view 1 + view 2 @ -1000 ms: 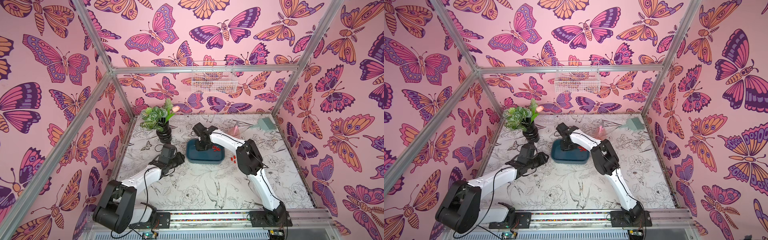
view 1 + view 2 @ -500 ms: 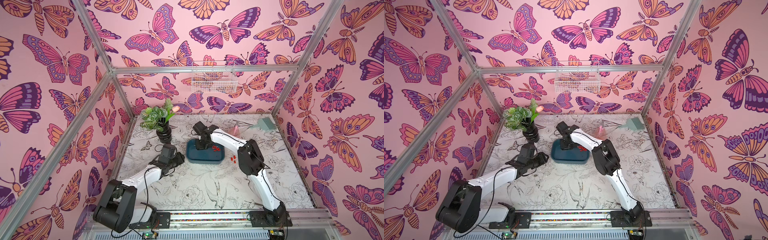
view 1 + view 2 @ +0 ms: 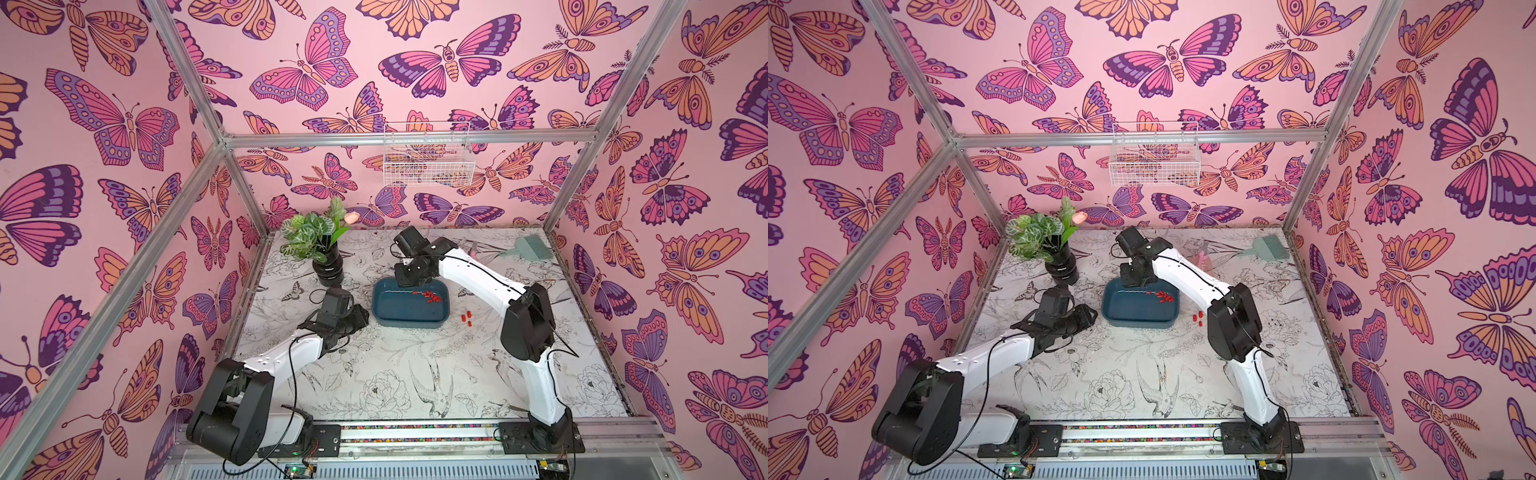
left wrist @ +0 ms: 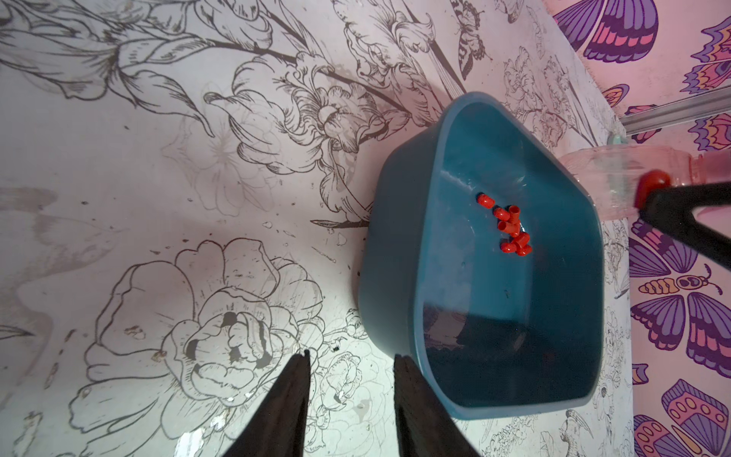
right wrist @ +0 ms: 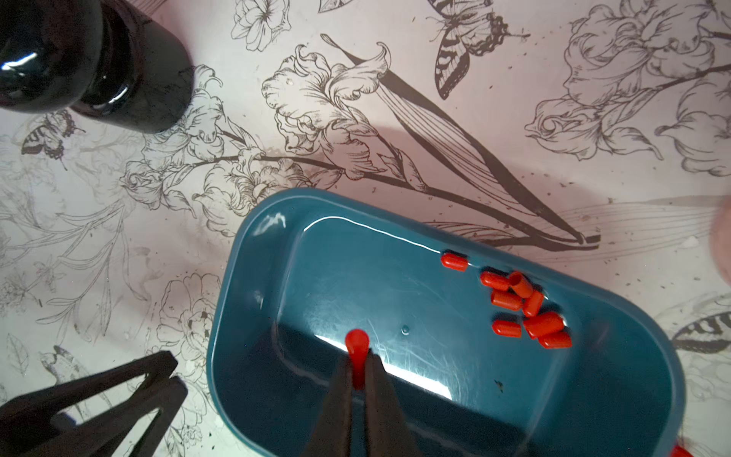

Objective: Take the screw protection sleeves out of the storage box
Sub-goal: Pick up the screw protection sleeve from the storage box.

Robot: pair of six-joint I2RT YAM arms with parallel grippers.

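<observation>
Right jaws clamp one tiny red sleeve [image 5: 357, 348] over the box [image 5: 253, 277]; more sleeves [image 5: 526, 308] lie clustered inside. Left jaws gape empty beside it. Likely light, slippery: pinch across the barrel.

A dark teal storage box [image 4: 389, 245] sits on a white table [image 4: 158, 198] printed with black line drawings of flowers. Just left of the box is the left gripper [image 4: 352, 356]. Its two black fingers stand apart with nothing between them, and one finger is just beside the box's outer wall. Inside the box, toward its far right part, lies a small cluster of bright red screw protection sleeves [image 4: 510, 231]. By the box's far side, the right gripper [image 4: 648, 205] pinches a single sleeve [image 4: 653, 184] at its closed tip. Behind it are a clear plastic bottle [image 4: 609, 178] and a pink butterfly wall [image 4: 672, 316].
</observation>
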